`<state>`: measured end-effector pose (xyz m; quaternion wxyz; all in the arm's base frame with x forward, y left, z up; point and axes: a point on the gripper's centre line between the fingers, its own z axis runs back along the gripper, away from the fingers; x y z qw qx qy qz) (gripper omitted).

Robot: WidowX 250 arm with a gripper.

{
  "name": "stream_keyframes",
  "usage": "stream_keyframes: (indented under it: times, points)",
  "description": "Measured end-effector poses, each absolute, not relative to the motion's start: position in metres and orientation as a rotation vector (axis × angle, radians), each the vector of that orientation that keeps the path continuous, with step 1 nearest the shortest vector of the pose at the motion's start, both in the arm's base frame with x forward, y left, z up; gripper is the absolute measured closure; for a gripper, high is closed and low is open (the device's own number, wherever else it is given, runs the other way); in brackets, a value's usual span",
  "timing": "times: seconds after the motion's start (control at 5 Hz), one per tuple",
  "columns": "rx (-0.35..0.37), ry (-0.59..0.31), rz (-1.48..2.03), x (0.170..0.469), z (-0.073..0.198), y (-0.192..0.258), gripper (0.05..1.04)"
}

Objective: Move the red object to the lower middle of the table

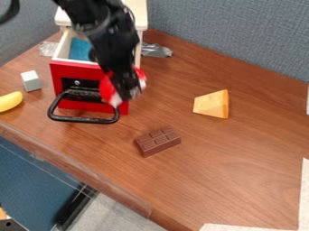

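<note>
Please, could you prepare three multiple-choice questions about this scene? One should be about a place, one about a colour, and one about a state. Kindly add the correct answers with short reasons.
1. In the view, where does the chocolate bar lie from the cheese wedge?
A) Lower left
B) Upper right
C) Directly above

2. What colour is the drawer front?
A) Green
B) Yellow
C) Red

3. How is the drawer?
A) Fully shut
B) Pulled open
C) Upside down

Answers:
1. A: the bar is nearer the lower edge and further left than the wedge.
2. C: the panel behind the black handle is red.
3. B: its blue inside can be seen from above.
</note>
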<state>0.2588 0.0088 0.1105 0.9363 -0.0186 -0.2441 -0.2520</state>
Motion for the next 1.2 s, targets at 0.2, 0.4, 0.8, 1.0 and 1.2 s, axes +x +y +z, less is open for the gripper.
stream_keyframes:
  times: [0.2, 0.4, 0.8, 1.0, 1.2]
  points:
    - [-0.046, -0.484, -0.571, 0.244, 0.096, -0.004, 0.508]
    - [-0.06, -0.483, -0.636, 0.228, 0.085, -0.017, 0.508]
    - [-0.139, -0.502, -0.742, 0.225, 0.059, -0.026, 0.508]
    - [-0.179, -0.542, -0.74, 0.228, 0.053, -0.031, 0.508]
    - [-0.208, -0.573, -0.753, 0.231, 0.044, -0.036, 0.508]
